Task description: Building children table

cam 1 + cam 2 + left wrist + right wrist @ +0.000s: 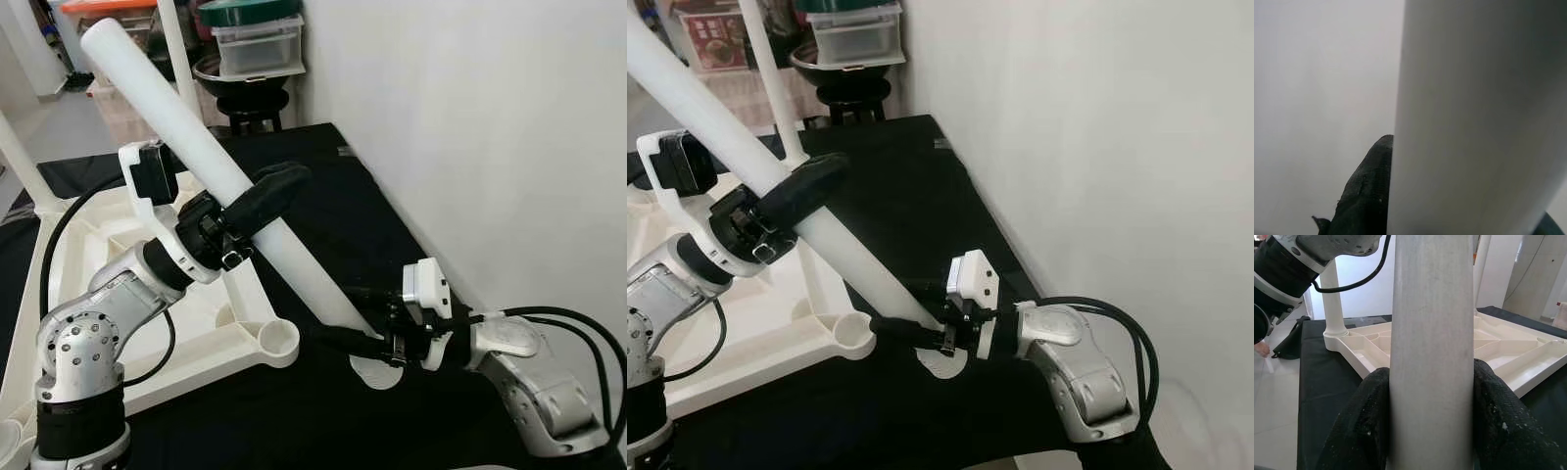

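A long white table leg (176, 113) slants across the scene, top end up to the far left, flanged foot (378, 374) held above the black mat. My left gripper (265, 201) is shut around its middle; one finger (1366, 196) lies beside the leg (1479, 117). My right gripper (340, 313) is shut on the leg's lower end, with both fingers (1361, 426) pressed against the leg (1432, 333). The white tabletop (127, 362) lies upside down on the left, its near corner socket (279, 338) just left of the leg's foot.
Another white leg (178, 44) stands upright in the tabletop's far corner, and one more (20, 162) at the far left. The black mat (323, 186) runs along a white wall (470, 127) on the right. Stacked storage boxes (257, 44) stand behind.
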Available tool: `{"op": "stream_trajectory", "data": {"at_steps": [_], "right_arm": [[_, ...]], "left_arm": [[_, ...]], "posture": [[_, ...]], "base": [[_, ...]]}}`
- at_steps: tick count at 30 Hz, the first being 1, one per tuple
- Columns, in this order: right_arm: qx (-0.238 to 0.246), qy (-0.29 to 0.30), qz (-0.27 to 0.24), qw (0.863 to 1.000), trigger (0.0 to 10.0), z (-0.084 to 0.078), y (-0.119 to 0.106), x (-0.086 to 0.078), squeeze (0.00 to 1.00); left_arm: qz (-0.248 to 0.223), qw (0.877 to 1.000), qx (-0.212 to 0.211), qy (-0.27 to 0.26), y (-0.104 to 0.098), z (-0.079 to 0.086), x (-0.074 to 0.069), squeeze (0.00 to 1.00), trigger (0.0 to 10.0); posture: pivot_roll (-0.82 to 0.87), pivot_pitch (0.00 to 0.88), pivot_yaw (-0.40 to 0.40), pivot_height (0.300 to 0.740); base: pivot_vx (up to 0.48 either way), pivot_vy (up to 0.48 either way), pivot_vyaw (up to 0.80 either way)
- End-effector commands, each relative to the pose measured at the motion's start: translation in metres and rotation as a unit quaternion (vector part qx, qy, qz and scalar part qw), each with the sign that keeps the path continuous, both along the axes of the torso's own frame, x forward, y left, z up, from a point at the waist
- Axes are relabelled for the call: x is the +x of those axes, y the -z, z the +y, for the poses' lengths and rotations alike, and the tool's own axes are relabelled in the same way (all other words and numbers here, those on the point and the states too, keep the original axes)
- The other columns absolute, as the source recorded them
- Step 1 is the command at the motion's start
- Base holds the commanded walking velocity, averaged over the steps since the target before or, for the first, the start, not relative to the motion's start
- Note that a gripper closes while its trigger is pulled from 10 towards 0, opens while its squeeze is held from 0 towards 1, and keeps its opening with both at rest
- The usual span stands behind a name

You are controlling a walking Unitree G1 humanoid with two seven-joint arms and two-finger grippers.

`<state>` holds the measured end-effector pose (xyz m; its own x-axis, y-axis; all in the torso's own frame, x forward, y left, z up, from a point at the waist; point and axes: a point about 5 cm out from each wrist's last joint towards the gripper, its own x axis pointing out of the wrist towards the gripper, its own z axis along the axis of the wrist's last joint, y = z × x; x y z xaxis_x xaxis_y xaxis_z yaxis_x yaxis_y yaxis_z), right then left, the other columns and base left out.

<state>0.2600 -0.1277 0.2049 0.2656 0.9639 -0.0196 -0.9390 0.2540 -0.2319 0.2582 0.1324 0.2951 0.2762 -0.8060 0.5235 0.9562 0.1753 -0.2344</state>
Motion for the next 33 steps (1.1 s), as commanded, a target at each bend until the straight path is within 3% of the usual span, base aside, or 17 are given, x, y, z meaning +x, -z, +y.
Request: {"op": "stream_trajectory", "data": {"at_steps": [1,8,9,10,11,12,14,15,23,24,25,26,28,33], "right_arm": [[-0.015,-0.012,-0.018,1.0,10.0,0.007,-0.002,0.0,0.0],[-0.012,0.021,-0.019,1.0,10.0,0.012,-0.004,0.011,0.0],[-0.003,0.036,-0.017,0.999,10.0,0.013,-0.007,0.017,0.42],[-0.003,0.036,-0.017,0.999,10.0,0.013,-0.007,0.017,0.42],[0.013,0.036,-0.014,0.999,10.0,0.014,-0.01,0.019,1.0],[0.013,0.036,-0.014,0.999,10.0,0.014,-0.01,0.019,1.0],[0.029,0.033,-0.014,0.999,10.0,0.015,-0.015,0.022,1.0],[0.027,0.025,-0.016,0.999,10.0,0.016,-0.016,0.022,1.0],[-0.016,-0.045,-0.021,0.999,10.0,0.032,-0.016,0.017,1.0],[-0.019,-0.053,-0.022,0.998,10.0,0.038,-0.016,0.018,0.24],[-0.019,-0.053,-0.022,0.998,10.0,0.038,-0.016,0.018,0.24],[-0.022,-0.054,-0.024,0.998,10.0,0.046,-0.017,0.02,0.0],[-0.024,-0.045,-0.035,0.998,10.0,0.056,-0.019,0.027,0.0],[-0.016,-0.024,-0.046,0.999,10.0,0.061,-0.025,0.034,0.0]], "left_arm": [[-0.004,1.0,0.007,0.028,-0.002,-0.006,-0.004,0.0,0.0],[-0.02,0.999,0.04,0.02,-0.003,-0.008,0.0,0.0,0.0],[-0.031,0.998,0.053,0.02,-0.006,-0.008,0.001,0.0,0.0],[-0.031,0.998,0.053,0.02,-0.006,-0.008,0.001,0.0,0.0],[-0.038,0.997,0.06,0.021,-0.008,-0.008,0.002,0.0,0.0],[-0.038,0.997,0.06,0.021,-0.008,-0.008,0.002,0.0,0.0],[-0.048,0.996,0.069,0.019,-0.012,-0.009,0.005,0.0,1.0],[-0.06,0.995,0.08,0.024,-0.015,-0.012,0.007,0.0,3.4],[-0.145,0.977,0.119,0.1,-0.034,-0.032,0.005,0.0,3.3],[-0.16,0.972,0.121,0.119,-0.039,-0.035,0.004,0.0,3.0],[-0.16,0.972,0.121,0.119,-0.039,-0.035,0.004,0.0,3.0],[-0.177,0.966,0.125,0.14,-0.044,-0.04,0.003,0.0,3.0],[-0.202,0.955,0.131,0.174,-0.053,-0.046,0.001,0.0,2.9],[-0.216,0.945,0.141,0.2,-0.057,-0.048,0.001,0.0,2.7]], "posture": [[-0.16,0.084,0.023,0.74],[-0.16,0.084,0.019,0.74],[-0.16,0.083,0.017,0.74],[-0.16,0.083,0.017,0.74],[-0.16,0.082,0.017,0.74],[-0.16,0.082,0.017,0.74],[-0.16,0.079,0.014,0.74],[-0.16,0.076,0.011,0.74],[-0.17,0.059,0.002,0.74],[-0.17,0.054,0.001,0.74],[-0.17,0.054,0.001,0.74],[-0.17,0.054,0.001,0.74],[-0.17,0.046,0.003,0.74],[-0.15,0.043,0.012,0.74]], "base": [[0.0,0.0,0.0],[0.0,0.0,0.0],[0.0,0.0,0.0],[0.0,0.0,0.0],[0.0,0.0,0.0],[0.0,0.0,0.0],[0.0,0.0,0.0],[0.0,0.0,0.0],[0.0,0.0,0.0],[0.0,0.0,0.0],[0.0,0.0,0.0],[0.0,0.0,0.0],[0.0,0.0,0.0],[0.0,0.0,0.0]]}}
